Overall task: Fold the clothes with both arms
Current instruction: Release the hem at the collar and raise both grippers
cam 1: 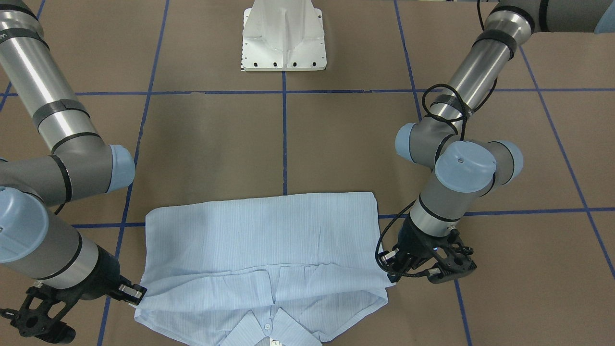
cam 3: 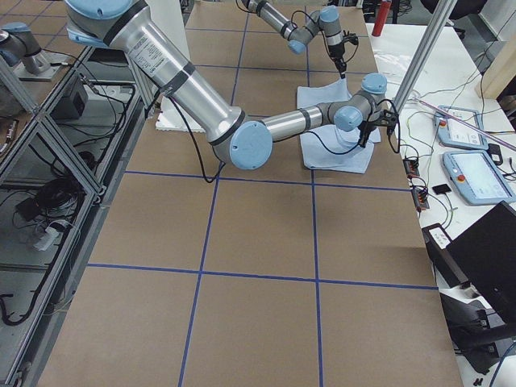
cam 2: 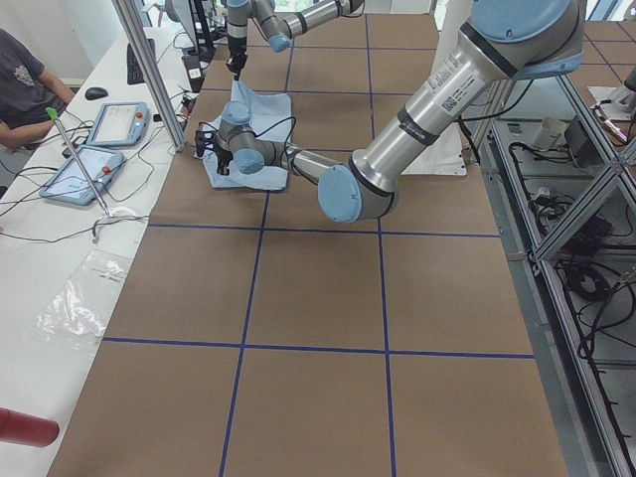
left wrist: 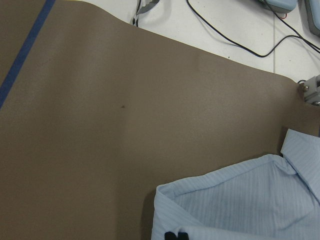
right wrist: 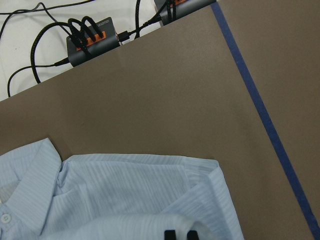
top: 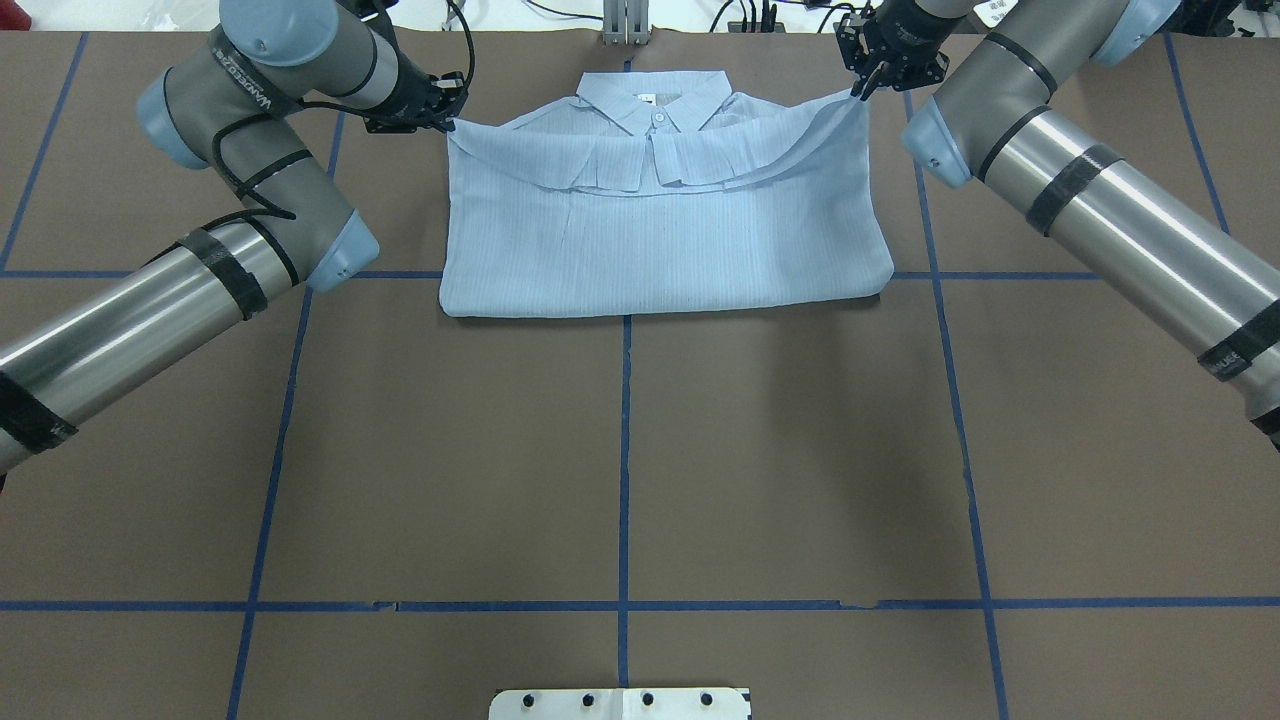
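The pale-blue striped shirt [top: 660,230] lies folded at the table's far edge, collar away from the robot, with its lower half doubled up over the chest. My left gripper [top: 447,115] is shut on the upper layer's left corner, raised above the table. On the other side, my right gripper [top: 858,92] pinches the right corner and holds it slightly raised. In the front-facing view the shirt [cam 1: 259,235] spans between the left gripper [cam 1: 390,270] and the right gripper [cam 1: 138,294]. Both wrist views show fingertips [left wrist: 172,235] [right wrist: 177,234] closed on fabric.
The white pedestal base [cam 1: 283,36] stands at the robot's side of the brown, blue-taped table. Just beyond the shirt, a cable hub [right wrist: 92,42] and wires lie past the mat edge. A side bench holds tablets [cam 2: 119,124], with a person [cam 2: 20,79] seated there.
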`<action>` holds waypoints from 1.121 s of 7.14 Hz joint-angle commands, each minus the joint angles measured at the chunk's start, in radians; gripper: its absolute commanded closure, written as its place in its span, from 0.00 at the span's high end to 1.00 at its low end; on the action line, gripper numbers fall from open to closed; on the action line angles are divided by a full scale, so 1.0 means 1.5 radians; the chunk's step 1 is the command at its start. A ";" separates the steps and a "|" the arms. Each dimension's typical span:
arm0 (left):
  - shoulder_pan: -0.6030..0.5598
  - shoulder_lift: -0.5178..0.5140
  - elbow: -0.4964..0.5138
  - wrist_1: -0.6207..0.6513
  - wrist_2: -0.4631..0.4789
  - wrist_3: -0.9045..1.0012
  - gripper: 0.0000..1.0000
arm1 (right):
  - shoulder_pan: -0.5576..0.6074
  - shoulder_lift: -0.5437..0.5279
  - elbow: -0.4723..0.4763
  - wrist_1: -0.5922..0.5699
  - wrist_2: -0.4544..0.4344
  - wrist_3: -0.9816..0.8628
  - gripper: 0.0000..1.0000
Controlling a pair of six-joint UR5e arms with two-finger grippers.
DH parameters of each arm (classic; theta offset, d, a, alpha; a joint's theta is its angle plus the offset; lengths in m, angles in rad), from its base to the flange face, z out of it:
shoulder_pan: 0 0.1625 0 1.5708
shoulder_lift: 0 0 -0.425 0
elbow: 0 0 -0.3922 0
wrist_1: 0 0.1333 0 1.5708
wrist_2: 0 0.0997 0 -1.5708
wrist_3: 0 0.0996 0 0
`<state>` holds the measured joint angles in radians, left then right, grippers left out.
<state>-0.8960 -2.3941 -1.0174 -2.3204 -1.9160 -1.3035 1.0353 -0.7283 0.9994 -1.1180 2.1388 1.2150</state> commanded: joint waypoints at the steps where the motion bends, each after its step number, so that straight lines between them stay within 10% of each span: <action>1: 0.000 0.001 -0.004 -0.001 0.000 0.001 1.00 | -0.012 -0.011 0.003 0.018 -0.031 -0.040 1.00; 8: 0.000 0.005 -0.032 0.001 0.000 -0.003 1.00 | -0.101 -0.276 0.246 0.079 -0.028 -0.052 1.00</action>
<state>-0.8959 -2.3857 -1.0610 -2.3196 -1.9164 -1.3073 0.9054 -1.0775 1.3114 -1.0028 2.0953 1.1338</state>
